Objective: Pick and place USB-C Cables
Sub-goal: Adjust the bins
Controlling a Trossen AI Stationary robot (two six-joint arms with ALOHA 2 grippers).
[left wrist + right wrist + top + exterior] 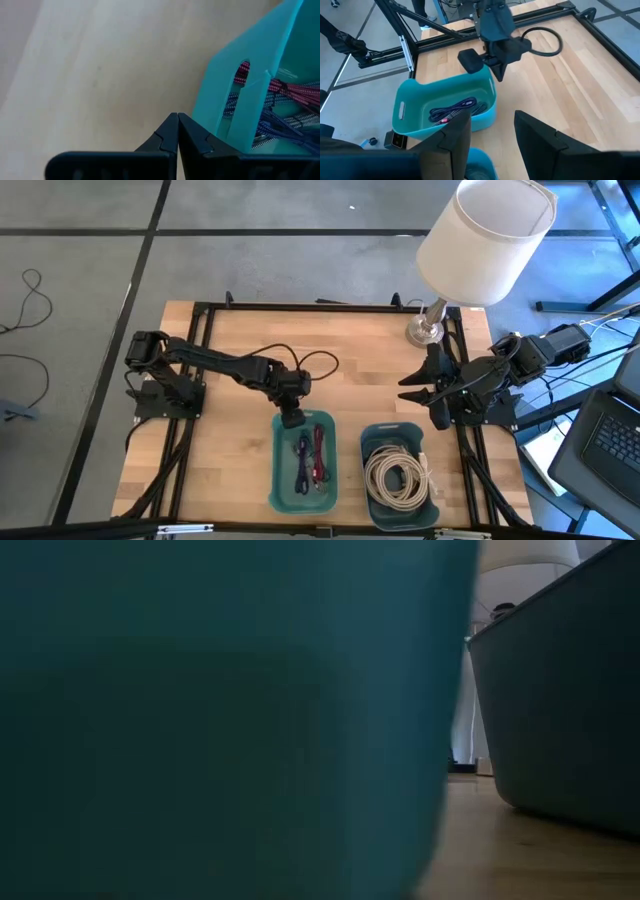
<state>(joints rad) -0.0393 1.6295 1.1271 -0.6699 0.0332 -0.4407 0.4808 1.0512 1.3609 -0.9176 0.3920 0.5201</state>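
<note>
High view: two teal trays side by side near the table's front edge. Left tray [282, 485] holding short leads, a purple lead [302, 461] beside a magenta lead [320, 456], both lying lengthwise. Right tray [372, 442] filled with cream-white coiled cables [396, 472], wound round and stacked together. Left gripper [291, 418] at the far rim of the left tray, fingers pointing down. Right gripper [424, 390] well apart from both trays, beside the lamp base [425, 330] at the table's right edge, under a white lampshade [485, 235]. Wooden table [240, 330] bare elsewhere.

Low view: almost wholly blocked by a teal tray wall [220, 720] pressed close to the lens; a second tray wall [565, 700] to the right, a strip of wood between them. Contents hidden here.

Left wrist view: left gripper [177, 127] with fingertips pressed together, closed on nothing, just outside the left tray's end wall [225, 90]. Through the handle slot, braided leads visible inside: magenta [290, 90], purple [277, 127], and a grey-white one [300, 120].

Right wrist view: right gripper [492, 132] with a wide gap between its fingers [455, 135], open and empty. Beyond it, the left tray [407, 107] with dark purple leads [455, 107] and a magenta plug end on its floor; left gripper [498, 75] hanging closed at the tray's far corner.
</note>
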